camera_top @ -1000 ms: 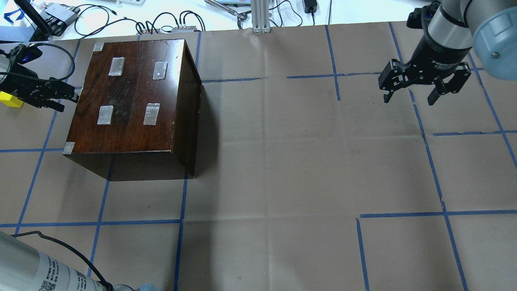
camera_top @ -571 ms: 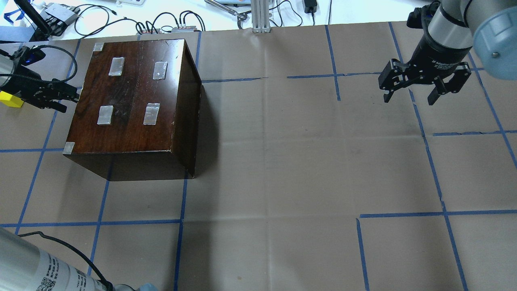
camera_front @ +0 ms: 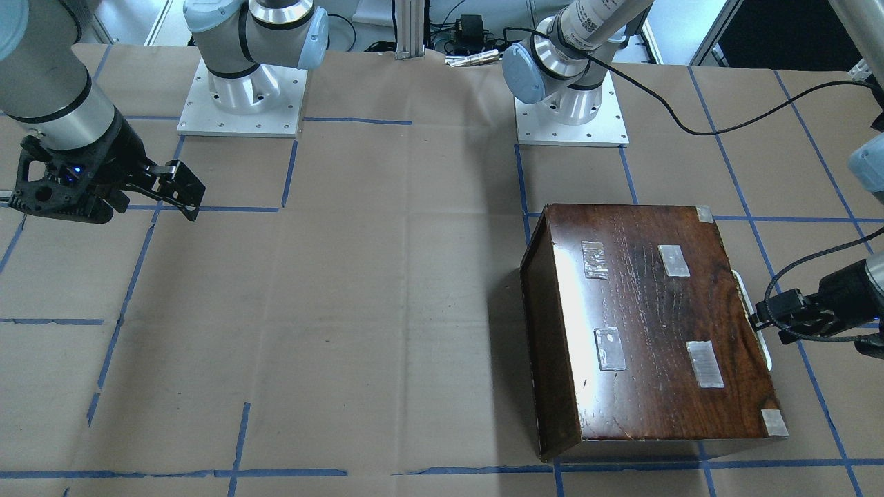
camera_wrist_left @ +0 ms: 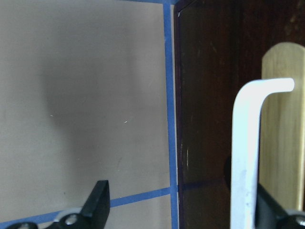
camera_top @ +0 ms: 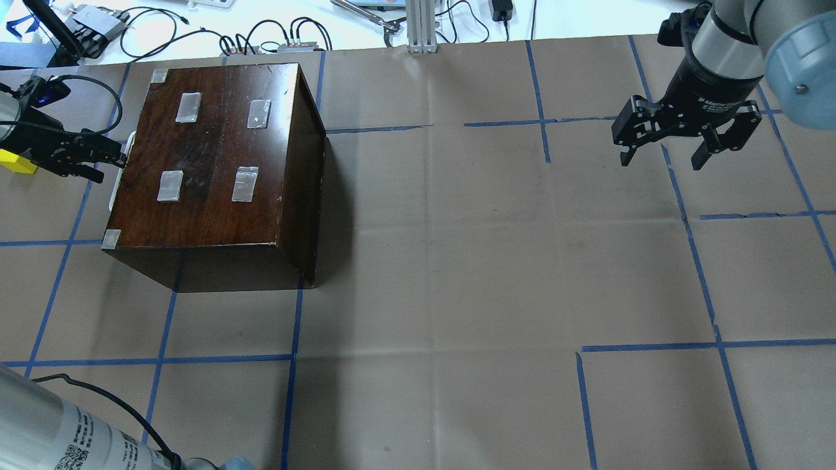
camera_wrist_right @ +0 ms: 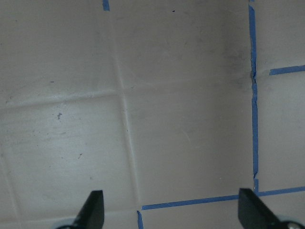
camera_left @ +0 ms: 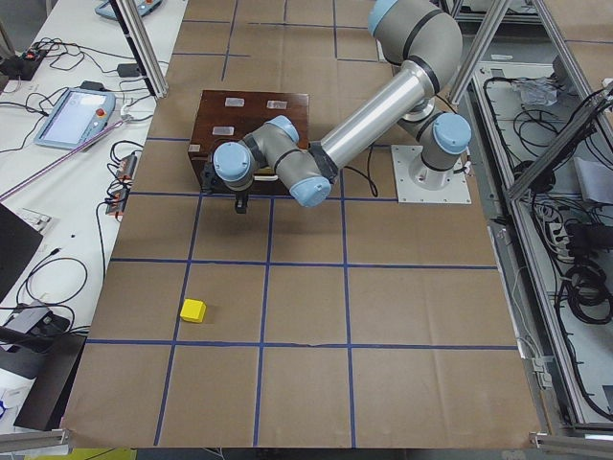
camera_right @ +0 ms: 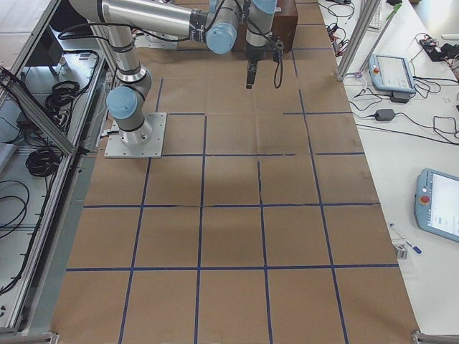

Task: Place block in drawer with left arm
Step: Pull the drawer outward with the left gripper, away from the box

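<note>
The yellow block (camera_top: 16, 161) lies on the table left of the dark brown cabinet (camera_top: 209, 150); it also shows in the exterior left view (camera_left: 193, 310). The drawer's pull sticks out from the cabinet's left face, seen as a white strip. My left gripper (camera_top: 104, 158) is open at that face, between block and cabinet. In the left wrist view its fingers (camera_wrist_left: 98, 200) are spread wide, and the white pull (camera_wrist_left: 245, 157) with pale wood (camera_wrist_left: 283, 124) behind it stands beside the right finger. My right gripper (camera_top: 663, 156) is open and empty, far right.
The brown paper table top (camera_top: 457, 261) carries a grid of blue tape. Cables and small devices (camera_top: 274, 39) lie along the far edge behind the cabinet. The left arm's black cable (camera_front: 690, 117) hangs loose over the table near the cabinet.
My left gripper has dipped slightly, and a white strip of the drawer's pull now shows at the cabinet's left edge. The right arm has not moved.
</note>
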{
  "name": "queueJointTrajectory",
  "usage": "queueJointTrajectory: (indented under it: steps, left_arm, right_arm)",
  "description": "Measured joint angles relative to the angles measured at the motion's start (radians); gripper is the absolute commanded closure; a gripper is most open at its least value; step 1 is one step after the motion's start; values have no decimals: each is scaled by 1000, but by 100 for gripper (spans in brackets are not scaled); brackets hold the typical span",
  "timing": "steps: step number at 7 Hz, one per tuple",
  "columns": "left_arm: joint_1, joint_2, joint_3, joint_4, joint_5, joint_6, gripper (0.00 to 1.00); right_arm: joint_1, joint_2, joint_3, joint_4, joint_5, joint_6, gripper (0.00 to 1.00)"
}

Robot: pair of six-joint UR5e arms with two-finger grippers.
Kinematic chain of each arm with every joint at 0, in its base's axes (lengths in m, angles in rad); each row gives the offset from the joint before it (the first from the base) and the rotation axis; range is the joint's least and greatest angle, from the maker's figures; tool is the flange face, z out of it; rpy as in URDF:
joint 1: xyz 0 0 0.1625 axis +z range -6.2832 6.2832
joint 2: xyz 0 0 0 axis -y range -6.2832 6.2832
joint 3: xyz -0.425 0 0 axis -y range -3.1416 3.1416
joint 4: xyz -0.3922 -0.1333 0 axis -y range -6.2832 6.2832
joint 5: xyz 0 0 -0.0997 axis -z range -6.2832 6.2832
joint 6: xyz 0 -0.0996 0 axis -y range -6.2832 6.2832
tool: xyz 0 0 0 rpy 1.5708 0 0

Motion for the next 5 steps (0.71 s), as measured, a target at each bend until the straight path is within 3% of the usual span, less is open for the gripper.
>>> queueJointTrajectory:
  steps: [5]
  left_arm:
    - [13, -7, 35, 18, 28, 2, 2]
  right_arm:
    - [0, 0, 0, 0, 0, 0, 0]
